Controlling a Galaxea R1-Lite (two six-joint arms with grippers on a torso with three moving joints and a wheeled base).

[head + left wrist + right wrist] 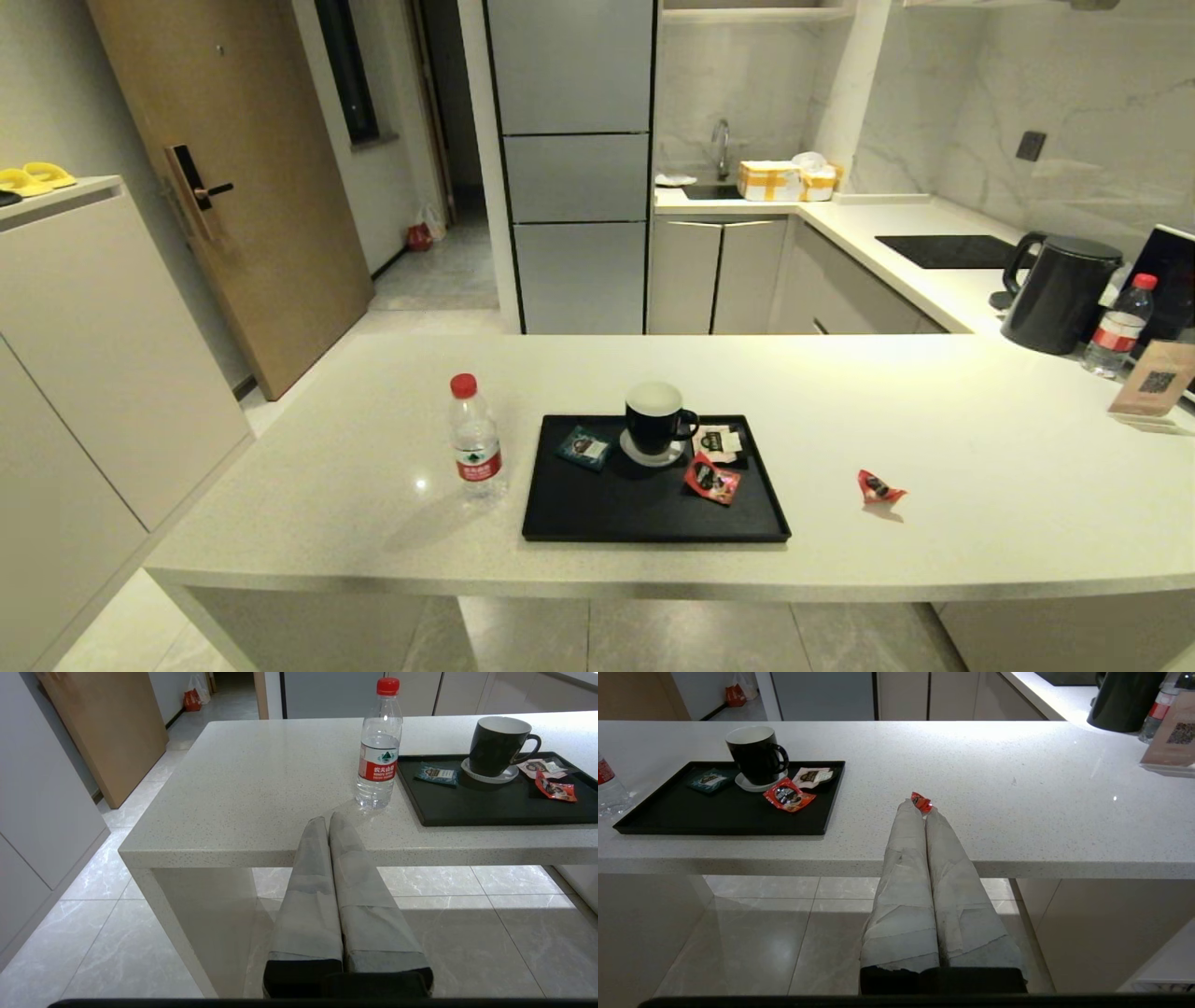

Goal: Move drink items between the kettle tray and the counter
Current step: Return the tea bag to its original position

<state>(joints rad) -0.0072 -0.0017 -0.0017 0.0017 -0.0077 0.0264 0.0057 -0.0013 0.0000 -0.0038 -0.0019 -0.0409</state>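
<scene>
The water bottle (475, 439) with red cap and red label stands on the counter (980, 448), just left of the black tray (616, 509). One red sachet (711, 479) lies on the tray near the mug. A second red sachet (878, 487) lies on the counter to the tray's right. Neither gripper shows in the head view. My left gripper (328, 819) is shut and empty, low before the counter's front edge, short of the bottle (379, 751). My right gripper (920, 809) is shut and empty, also before the edge, in line with the counter sachet (921, 801).
On the tray stand a black mug (656, 422) on a coaster, a teal packet (583, 447) and a white packet (717, 440). At the far right are a black kettle (1060, 291), a second bottle (1118, 327) and a card stand (1156, 378).
</scene>
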